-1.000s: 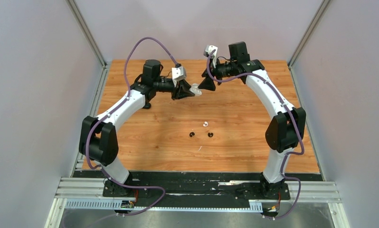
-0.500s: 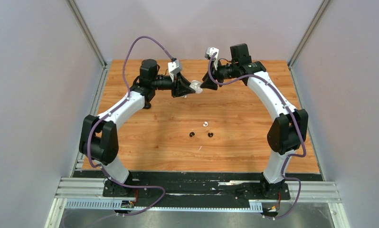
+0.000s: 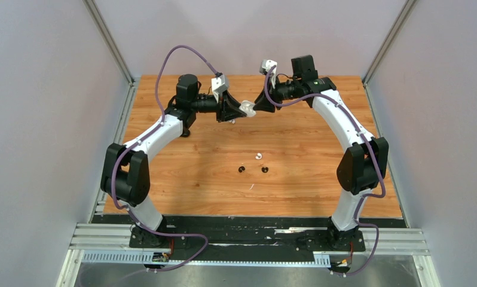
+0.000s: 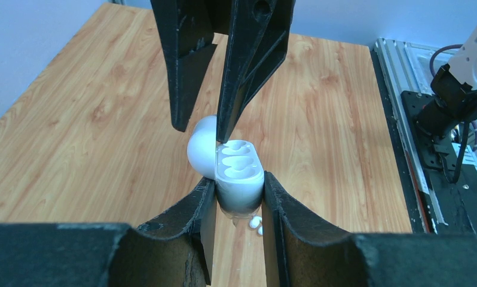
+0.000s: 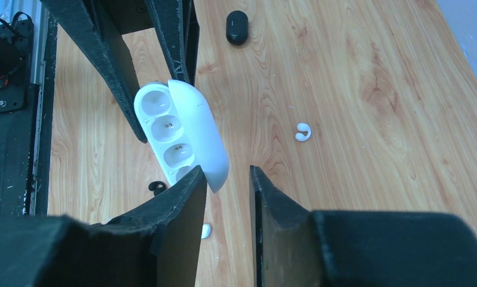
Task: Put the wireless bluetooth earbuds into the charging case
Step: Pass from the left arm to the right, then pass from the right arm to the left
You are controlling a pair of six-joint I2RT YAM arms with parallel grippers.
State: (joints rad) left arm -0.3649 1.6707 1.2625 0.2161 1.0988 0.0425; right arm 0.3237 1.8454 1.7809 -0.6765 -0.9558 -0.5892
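Observation:
My left gripper [image 4: 238, 179] is shut on the base of an open white charging case [image 4: 239, 182], held above the table at the back centre [image 3: 246, 107]. Its empty wells face up and its lid [image 5: 200, 131] is swung open. My right gripper [image 5: 225, 176] is open, and the lid's edge lies between its fingers [image 4: 248, 72], against one of them. A white earbud [image 3: 258, 156] and two black earbuds [image 3: 241, 169] [image 3: 264, 169] lie on the table in the middle. The right wrist view shows white buds [image 5: 303, 131] [image 5: 205, 231] and one black bud [image 5: 157, 188] on the wood.
A black pebble-shaped case [image 5: 237, 27] lies shut on the wooden table [image 3: 308, 179], away from the buds. Grey walls stand on both sides and behind. A black rail [image 3: 248, 230] with the arm bases runs along the near edge.
Both grippers have stayed close together at the back centre. The left one lifted the white case slightly, and the right fingers now straddle its lid.

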